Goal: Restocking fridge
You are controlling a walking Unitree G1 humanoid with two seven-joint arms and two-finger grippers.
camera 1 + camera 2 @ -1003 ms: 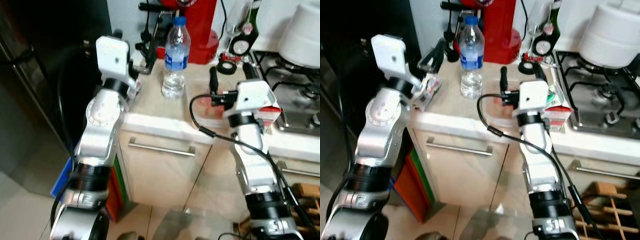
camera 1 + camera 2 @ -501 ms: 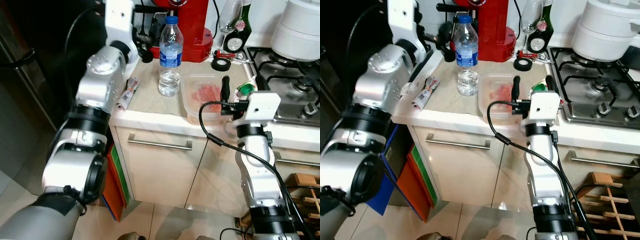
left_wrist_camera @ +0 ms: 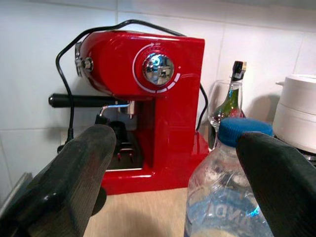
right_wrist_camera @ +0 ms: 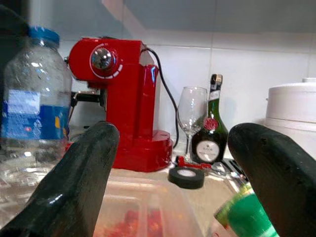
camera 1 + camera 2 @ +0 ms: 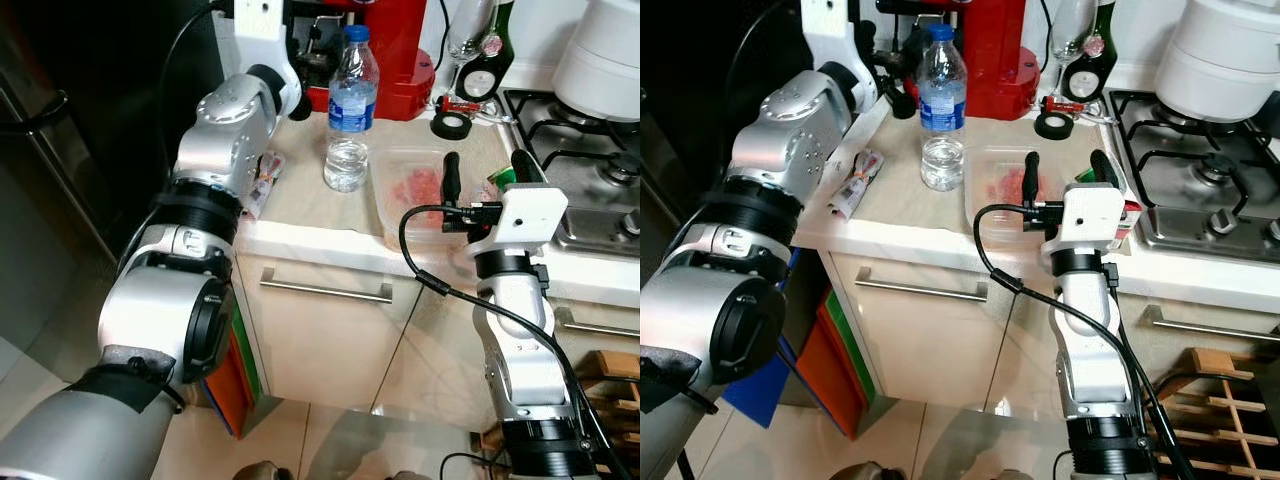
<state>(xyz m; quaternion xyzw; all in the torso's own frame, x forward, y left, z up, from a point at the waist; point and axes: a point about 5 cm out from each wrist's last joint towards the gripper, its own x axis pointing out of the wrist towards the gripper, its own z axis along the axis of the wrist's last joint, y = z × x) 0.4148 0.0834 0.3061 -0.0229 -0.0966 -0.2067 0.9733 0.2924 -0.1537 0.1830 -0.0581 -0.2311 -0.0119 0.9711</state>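
Firstly, left eye view: a clear plastic water bottle with a blue cap stands upright on the counter, holding only a little water at its base. Just beside it, toward the hob, lies a closed clear plastic tray with red meat pieces inside. A red espresso machine stands behind the bottle against the wall. A roll of black tape, a wine glass and a dark bottle sit near the gas hob. A wrapped snack bar lies at the counter's left edge. The right gripper hovers over the tray's near end, fingers spread, with a green-capped carton by one of them.

Right eye view: the left gripper is raised at the counter's back corner, just left of the bottle, not touching it.

Left wrist view: its fingers stand wide apart; the bottle's blue cap sits between them, nearer one finger, with the espresso machine behind.

Right wrist view: fingers apart, the tray below between them, green cap by one finger.
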